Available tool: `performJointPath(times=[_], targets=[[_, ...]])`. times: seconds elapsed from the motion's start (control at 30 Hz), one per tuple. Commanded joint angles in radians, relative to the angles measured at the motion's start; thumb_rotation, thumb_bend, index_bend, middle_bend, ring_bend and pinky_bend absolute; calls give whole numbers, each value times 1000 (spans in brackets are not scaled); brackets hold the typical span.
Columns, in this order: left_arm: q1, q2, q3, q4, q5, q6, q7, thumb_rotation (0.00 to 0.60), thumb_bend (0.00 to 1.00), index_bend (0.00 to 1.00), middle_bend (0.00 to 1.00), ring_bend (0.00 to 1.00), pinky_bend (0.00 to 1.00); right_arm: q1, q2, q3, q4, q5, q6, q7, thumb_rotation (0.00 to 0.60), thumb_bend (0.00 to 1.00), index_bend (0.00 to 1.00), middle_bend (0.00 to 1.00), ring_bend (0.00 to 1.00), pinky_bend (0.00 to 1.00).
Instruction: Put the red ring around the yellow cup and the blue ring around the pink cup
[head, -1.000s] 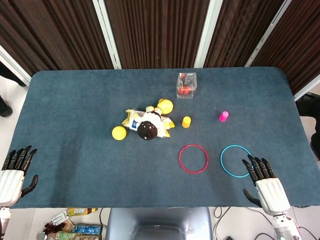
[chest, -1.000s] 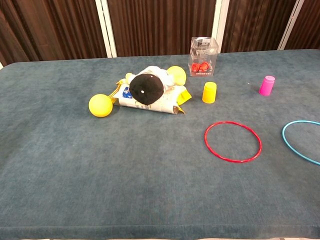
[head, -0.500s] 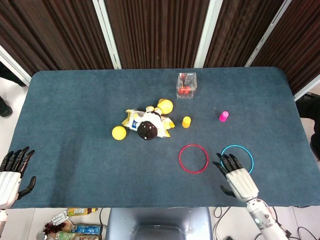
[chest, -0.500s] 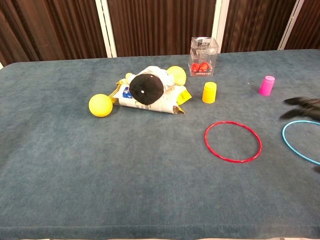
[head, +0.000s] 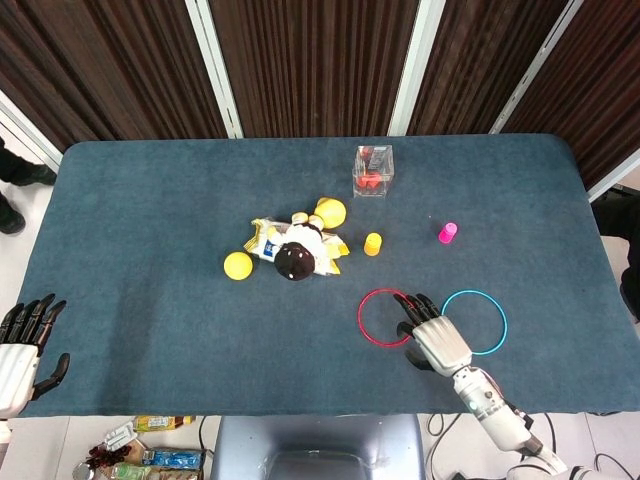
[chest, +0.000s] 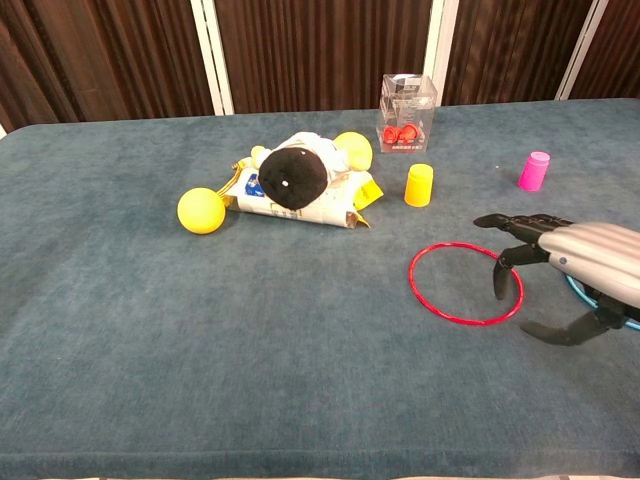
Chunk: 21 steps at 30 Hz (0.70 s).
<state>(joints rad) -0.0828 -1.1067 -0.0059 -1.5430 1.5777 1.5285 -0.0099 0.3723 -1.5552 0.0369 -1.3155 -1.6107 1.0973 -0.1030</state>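
Sitting far-left of the rings: plush toy (head: 297, 258) on a packet, yellow ball (head: 238, 265) just left of it, clear box (head: 373, 171) with red bits far behind the yellow cup (head: 373, 244), none of it blocking. Lying flat near the front: thin red ring (head: 381, 317), blue ring (head: 478, 321) just right, pink cup (head: 447, 232) farther back. Hovering over red ring's right edge: right hand (head: 432, 330), fingers spread, holding nothing; left hand (head: 22, 345) resting wide at near-left corner.

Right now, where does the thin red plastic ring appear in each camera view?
Head view: thin red plastic ring lies flat, lower centre-right, below the small yellow cup.
Chest view: ring lies right of centre, nearer than the cup.
Shared landmark: the yellow cup.
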Motion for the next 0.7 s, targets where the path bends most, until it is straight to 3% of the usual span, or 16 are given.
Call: performJointPath(times=[0.03, 0.7], targets=[[-2, -1, 1, 0, -1, -5, 3, 600, 437, 0, 0, 0, 40, 16, -8, 3, 11, 14, -18, 9, 600, 448, 575, 1, 0, 0], [-3, 0, -1, 0, -2, -9, 4, 600, 437, 0, 0, 0, 40, 47, -36, -22, 57, 59, -38, 14, 600, 471, 635, 13, 0, 0]])
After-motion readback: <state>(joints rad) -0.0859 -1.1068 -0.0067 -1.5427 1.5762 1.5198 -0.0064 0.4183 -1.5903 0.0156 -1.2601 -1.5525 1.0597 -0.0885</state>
